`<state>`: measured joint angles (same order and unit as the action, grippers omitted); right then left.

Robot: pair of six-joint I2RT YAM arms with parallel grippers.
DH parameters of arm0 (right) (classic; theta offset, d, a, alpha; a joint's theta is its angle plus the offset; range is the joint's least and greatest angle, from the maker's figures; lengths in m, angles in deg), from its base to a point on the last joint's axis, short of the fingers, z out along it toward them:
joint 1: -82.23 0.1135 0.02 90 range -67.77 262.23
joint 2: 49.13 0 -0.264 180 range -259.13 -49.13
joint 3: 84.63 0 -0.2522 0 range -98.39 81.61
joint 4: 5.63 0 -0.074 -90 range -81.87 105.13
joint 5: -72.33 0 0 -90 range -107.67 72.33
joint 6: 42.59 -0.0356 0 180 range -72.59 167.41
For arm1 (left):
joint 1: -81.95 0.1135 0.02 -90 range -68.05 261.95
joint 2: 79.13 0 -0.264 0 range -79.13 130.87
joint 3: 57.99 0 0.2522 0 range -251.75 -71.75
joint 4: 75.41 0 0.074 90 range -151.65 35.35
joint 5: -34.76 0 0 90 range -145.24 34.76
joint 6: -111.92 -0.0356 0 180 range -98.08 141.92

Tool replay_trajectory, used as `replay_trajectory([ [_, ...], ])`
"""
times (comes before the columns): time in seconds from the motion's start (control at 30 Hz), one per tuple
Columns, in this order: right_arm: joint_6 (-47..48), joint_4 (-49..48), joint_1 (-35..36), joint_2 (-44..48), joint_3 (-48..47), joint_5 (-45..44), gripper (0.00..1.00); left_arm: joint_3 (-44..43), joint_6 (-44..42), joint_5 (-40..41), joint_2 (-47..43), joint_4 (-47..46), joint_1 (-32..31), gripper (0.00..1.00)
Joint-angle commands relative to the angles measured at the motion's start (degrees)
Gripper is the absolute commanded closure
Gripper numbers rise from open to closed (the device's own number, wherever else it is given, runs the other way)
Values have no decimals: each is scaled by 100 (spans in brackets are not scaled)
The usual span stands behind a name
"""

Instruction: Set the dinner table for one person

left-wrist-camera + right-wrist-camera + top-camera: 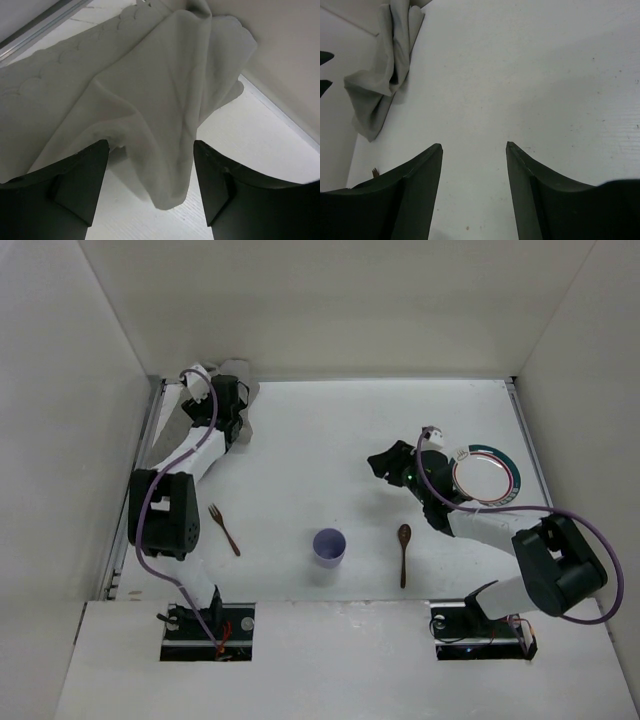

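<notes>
Left claw (150,175) spread at crumpled cloth (150,90) | wall (290,50) just beyond

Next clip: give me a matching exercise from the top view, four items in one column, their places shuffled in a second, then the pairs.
Items:
1. fork
2. cup
3. spoon
4. plate

Places:
A. farthest right, behind the others
B. middle of the near row
C. left end of the near row
D. right end of the near row

Pairs: 1-C, 2-B, 3-D, 4-A
</notes>
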<state>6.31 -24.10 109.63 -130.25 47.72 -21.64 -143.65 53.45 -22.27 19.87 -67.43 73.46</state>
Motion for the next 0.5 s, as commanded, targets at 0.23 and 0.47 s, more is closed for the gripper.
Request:
replay_trajectory([
  [0.23, -389, -661, -301, 35, 110, 334, 39, -528, 168, -62, 945, 482, -95, 60],
  [0.47, -381, -662, -301, 96, 146, 449, 40, 43, 547, 60, 630, 306, -333, 47],
])
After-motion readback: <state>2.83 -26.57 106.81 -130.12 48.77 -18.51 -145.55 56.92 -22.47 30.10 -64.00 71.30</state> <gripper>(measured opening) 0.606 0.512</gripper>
